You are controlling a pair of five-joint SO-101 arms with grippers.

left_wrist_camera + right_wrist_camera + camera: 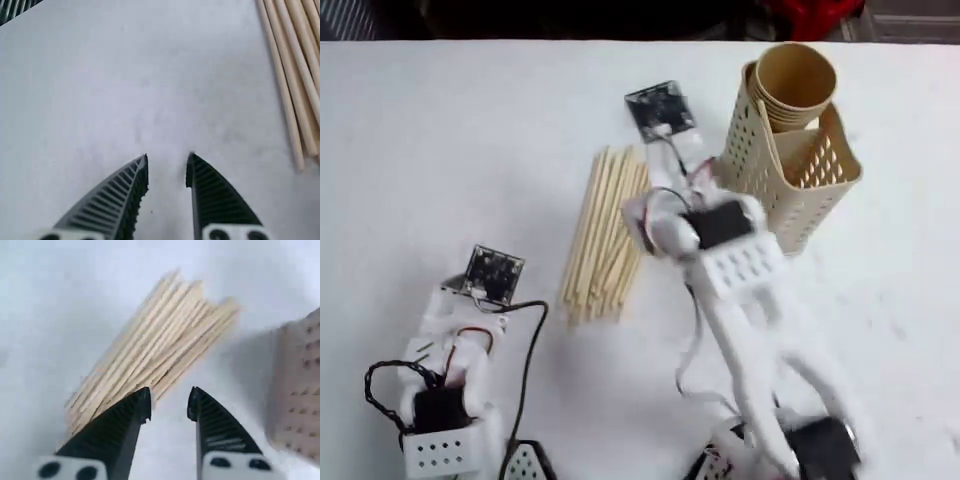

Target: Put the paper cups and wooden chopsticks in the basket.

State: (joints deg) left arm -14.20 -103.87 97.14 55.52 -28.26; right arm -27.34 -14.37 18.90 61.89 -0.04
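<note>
Beside the basket [798, 195] holding the paper cups [796, 82], the wooden chopsticks [605, 235] lie loose on the counter [440, 130]. The right arm's jaws, seemingly over the bundle, and the left arm's jaws are narrowly parted and empty; so slim a gap may pinch few sticks, scattering the rest.
</note>
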